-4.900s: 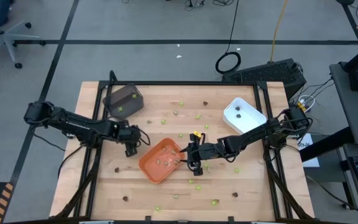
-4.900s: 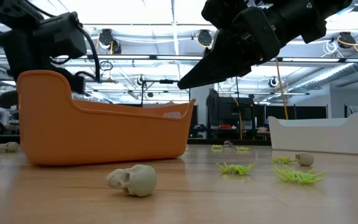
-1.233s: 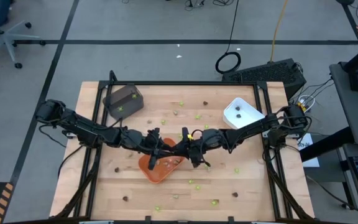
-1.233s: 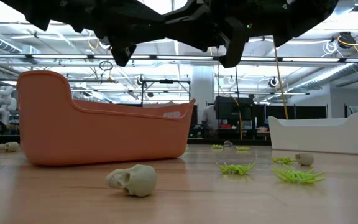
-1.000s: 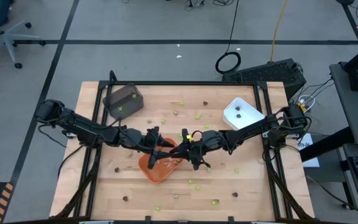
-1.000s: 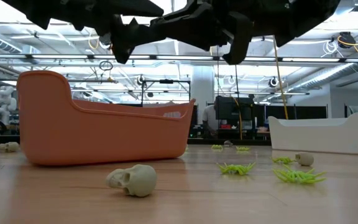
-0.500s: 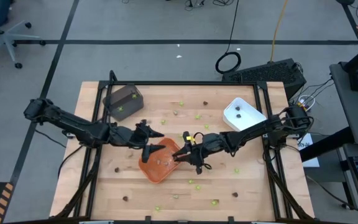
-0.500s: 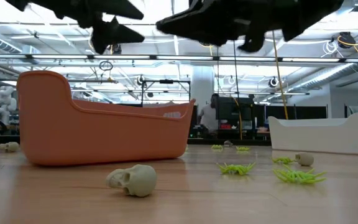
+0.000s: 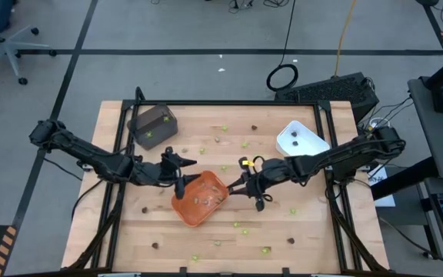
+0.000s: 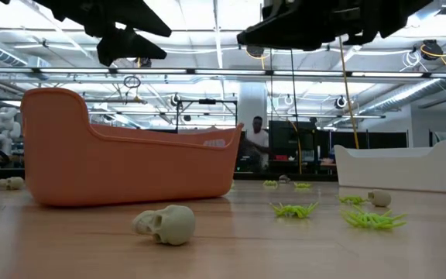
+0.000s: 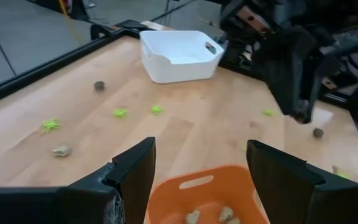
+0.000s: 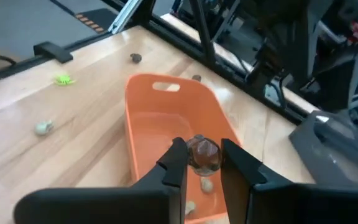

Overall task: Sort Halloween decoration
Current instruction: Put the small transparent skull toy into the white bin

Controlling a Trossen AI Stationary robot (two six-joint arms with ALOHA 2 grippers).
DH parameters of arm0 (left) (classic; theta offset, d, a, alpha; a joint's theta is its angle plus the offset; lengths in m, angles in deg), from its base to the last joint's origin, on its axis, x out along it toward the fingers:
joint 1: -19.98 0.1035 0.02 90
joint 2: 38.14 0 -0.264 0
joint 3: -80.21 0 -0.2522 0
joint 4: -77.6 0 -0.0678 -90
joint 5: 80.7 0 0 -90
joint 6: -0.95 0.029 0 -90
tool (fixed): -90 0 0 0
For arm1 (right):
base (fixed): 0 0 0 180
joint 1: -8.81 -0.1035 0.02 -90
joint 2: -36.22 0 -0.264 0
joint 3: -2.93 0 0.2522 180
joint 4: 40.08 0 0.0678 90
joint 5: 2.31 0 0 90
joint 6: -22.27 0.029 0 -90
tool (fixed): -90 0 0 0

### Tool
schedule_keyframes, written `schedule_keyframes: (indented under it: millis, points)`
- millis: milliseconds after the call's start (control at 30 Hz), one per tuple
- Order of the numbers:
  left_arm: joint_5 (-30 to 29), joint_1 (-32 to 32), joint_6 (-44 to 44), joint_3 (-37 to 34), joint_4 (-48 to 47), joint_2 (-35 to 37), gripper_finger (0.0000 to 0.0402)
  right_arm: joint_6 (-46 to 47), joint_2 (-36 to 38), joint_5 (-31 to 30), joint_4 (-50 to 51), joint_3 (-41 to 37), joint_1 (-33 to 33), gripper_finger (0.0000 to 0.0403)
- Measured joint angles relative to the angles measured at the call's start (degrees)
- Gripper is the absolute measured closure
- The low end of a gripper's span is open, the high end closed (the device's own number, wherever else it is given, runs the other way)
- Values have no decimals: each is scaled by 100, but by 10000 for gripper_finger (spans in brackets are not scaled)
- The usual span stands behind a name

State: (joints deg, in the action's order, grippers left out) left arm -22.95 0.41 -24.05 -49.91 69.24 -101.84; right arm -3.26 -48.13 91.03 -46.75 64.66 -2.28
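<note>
The Halloween decoration lies scattered on the wooden table: lime-green pieces [image 9: 224, 128], a tan skull [image 10: 165, 225] and a few tan pieces [image 11: 225, 214] inside the orange tray [image 9: 200, 198]. My left gripper [image 11: 197, 171] stands open above the tray's left end [image 9: 181, 165], with nothing between its fingers. My right gripper [image 12: 202, 163] hovers by the tray's right side [image 9: 238, 187], shut on a dark brown piece [image 12: 202, 153]. My right gripper pinches the small round dark brown piece [image 12: 204, 149] between its two fingertips. It comes from the table's right side, slanting slightly down. The piece is lifted clear and shows above the orange tray's inside.
A white tray [image 9: 302, 140] stands at the back right, a dark grey tray [image 9: 152, 125] at the back left. More green pieces [image 10: 294, 209] and brown ones [image 9: 154, 245] lie loose around the orange tray. A person [image 10: 256, 143] stands in the room behind.
Both grippers have risen. The left one has gone toward the orange tray and tipped up. The right one has stayed by the tray's right side, tipped up and rolled. The tray has stayed in place.
</note>
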Motion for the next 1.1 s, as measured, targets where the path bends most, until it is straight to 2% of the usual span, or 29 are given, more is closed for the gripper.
schedule_keyframes:
  millis: [233,600,900,1100]
  points:
    - [-20,-2,-11,0,1,0,153,-909,95,-33,-360,-67,-26,359]
    - [24,-7,-117,0,-244,-4,153,-4089,122,-48,-462,-67,-26,358]
    - [35,-108,-166,0,-474,-4,153,-4579,122,-57,-510,-67,-26,356]
    - [33,-109,-162,0,-478,-4,153,-5063,122,-330,-508,-67,-22,356]
